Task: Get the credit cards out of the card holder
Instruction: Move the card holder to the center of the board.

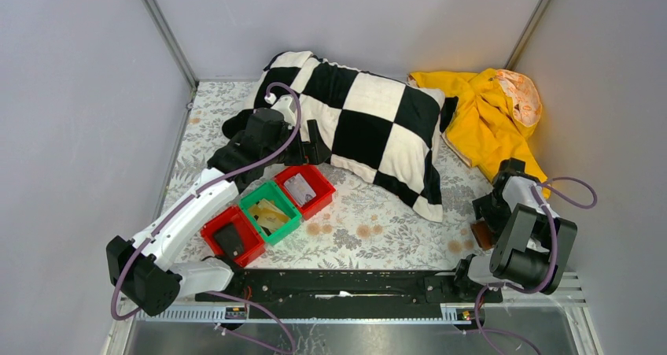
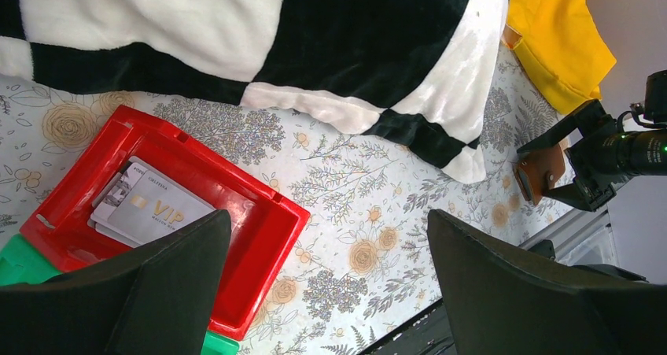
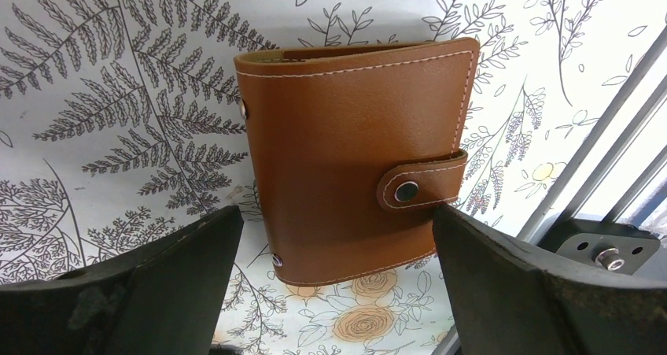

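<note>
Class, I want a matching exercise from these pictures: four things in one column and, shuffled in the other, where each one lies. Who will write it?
Things
1. card holder
2. VIP card
3. green bin
4. yellow cloth

Places
A. between the red bins
B. far right corner of the table
C. inside one of the red bins
D. between the open fingers of the right gripper

Pairs: 1-D, 2-C, 3-A, 4-B
</note>
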Tool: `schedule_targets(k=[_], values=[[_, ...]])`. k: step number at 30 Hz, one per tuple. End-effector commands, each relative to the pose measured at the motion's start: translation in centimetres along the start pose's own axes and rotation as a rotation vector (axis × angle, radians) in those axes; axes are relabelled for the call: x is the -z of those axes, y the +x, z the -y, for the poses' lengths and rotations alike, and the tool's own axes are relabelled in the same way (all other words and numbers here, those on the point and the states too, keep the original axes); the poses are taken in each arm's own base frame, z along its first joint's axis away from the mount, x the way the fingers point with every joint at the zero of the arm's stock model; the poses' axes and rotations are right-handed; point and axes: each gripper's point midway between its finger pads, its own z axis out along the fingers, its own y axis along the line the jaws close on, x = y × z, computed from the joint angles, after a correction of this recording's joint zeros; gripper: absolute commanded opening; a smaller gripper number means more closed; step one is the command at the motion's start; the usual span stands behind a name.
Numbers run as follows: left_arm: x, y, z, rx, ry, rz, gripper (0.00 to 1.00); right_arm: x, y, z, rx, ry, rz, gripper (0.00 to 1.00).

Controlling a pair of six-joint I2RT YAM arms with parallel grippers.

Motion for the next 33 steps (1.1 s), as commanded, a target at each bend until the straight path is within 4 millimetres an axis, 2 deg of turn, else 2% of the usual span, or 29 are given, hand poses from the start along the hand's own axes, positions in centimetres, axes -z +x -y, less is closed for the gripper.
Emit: schedule_targets(k=[1, 12, 19, 33], values=[[0.5, -1.4, 1.1, -0.008, 0.029, 0.047, 0.99, -1.1, 0.7, 0.8, -0.021, 0.036, -0.012, 1.0], [-0.2, -1.5, 1.7, -0.013, 0.045, 0.03, 0.99, 1.3, -1.4, 0.8, -0.027, -0.022, 0.085, 1.0], [-0.3, -1.1, 2.0, -0.028, 0.05, 0.019, 0.99, 2.9, -1.9, 0.8, -0.05, -0.073, 0.12, 1.0], [-0.1, 0.5, 1.1, -0.06, 0.014, -0.057, 0.99, 0.8, -0.5, 1.5, -0.069, -0.015, 0.051, 1.0]])
